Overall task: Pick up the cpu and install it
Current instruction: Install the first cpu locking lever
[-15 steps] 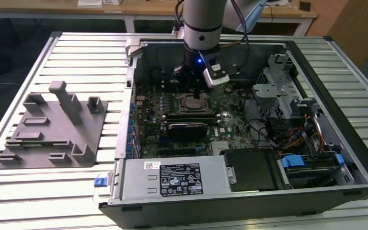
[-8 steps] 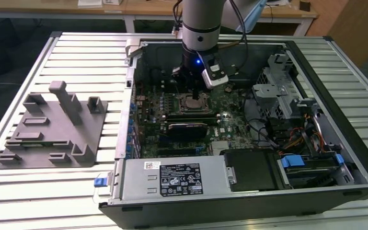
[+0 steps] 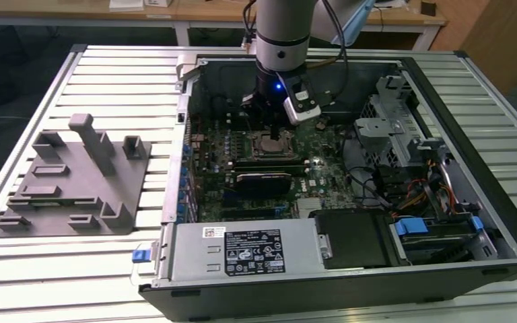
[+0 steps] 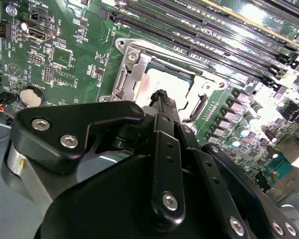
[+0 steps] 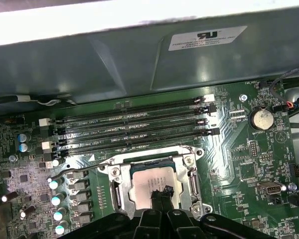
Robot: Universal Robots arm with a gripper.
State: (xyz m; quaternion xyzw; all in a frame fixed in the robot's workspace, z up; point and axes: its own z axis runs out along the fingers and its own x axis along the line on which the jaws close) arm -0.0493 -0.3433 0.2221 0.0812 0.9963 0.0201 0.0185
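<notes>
Jaws closed above cpu (image 5: 143,183) in socket (image 5: 192,178) beside memory slots (image 5: 134,125).

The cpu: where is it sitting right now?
In the first wrist view the cpu lies flat inside the metal-framed socket, beside the memory slots, with the gripper on or just above its pale top.

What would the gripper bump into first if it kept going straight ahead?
Probably the chip, the silvery square lying in the socket: the gripper points straight at its top. Whether they already touch is unclear.
</notes>
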